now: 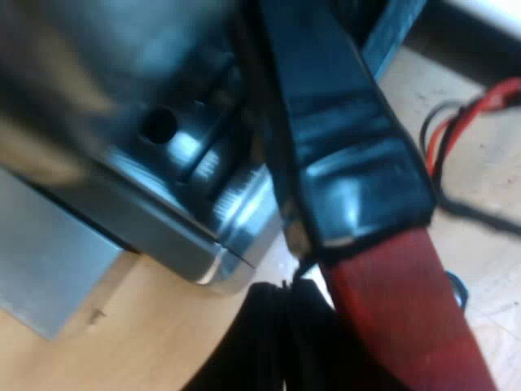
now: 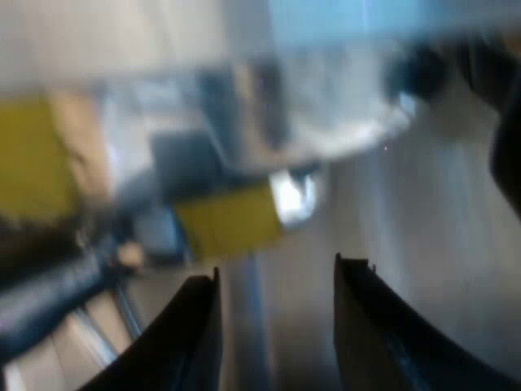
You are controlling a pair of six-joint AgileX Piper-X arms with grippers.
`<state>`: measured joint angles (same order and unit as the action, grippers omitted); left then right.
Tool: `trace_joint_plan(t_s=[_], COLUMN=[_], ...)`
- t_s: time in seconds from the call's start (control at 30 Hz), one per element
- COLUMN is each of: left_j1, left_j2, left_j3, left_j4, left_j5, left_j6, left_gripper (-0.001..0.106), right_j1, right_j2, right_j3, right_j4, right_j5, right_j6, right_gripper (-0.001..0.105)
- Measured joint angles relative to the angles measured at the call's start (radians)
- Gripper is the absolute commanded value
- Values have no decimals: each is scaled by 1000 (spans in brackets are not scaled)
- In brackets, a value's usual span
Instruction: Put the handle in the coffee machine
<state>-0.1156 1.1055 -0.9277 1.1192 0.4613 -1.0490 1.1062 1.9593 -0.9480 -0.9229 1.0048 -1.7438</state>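
The counter [image 1: 163, 334] is pale wood with a faint grain, lit softly. Blurred yellow patches [image 2: 232, 221] show near the counter, unidentifiable.

Left wrist view is pretty bright. There are white glare streaks down the glossy black handle [image 1: 350, 163] and hot spots on the holder [image 1: 203, 228], whose metal smears into grey mush further off. The red end [image 1: 399, 318] looks soft, and the table [image 1: 138, 326] is evenly lit with dark shadow tucked under the metal. Right wrist view is one big motion smear with washed-out colours. Only the fingers [image 2: 191, 342] of the right gripper [image 2: 275, 326] keep halfway crisp edges.
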Motion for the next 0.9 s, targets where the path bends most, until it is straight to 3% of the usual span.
trace_joint_plan(t_s=[0.17, 0.27, 0.5, 0.53, 0.57, 0.6, 0.63, 0.73, 0.83, 0.9], left_j1=[-1, -1, -1, -1, -1, -1, -1, -1, -3, -13], left_j2=[-47, -68, -75, -75, -75, -75, -75, -100, -138, -148], left_j3=[54, 54, 54, 54, 54, 54, 54, 69, 98, 111], left_j4=[-35, -49, -51, -51, -51, -51, -51, -51, -58, -65], left_j5=[-10, -5, -5, -5, -5, -5, -5, -15, -25, -29], left_j6=[-70, -111, -134, -147, -178, -195, -208, -233, -270, -285], left_gripper=[1, 1, 1, 1, 1, 1, 1, 1, 1, 1], right_j1=[14, 24, 56, 113, 145, 164, 182, 182, 182, 182], right_j2=[-139, -201, -300, -415, -469, -512, -581, -760, -920, -938], right_j3=[142, 192, 292, 381, 407, 419, 424, 425, 425, 425], right_j4=[115, 137, 186, 269, 321, 366, 431, 581, 726, 760], right_j5=[-175, -209, -286, -329, -337, -355, -377, -484, -558, -564], right_j6=[104, 131, 171, 185, 202, 218, 233, 303, 327, 328], right_gripper=[37, 37, 38, 39, 40, 41, 50, 62, 66, 66])
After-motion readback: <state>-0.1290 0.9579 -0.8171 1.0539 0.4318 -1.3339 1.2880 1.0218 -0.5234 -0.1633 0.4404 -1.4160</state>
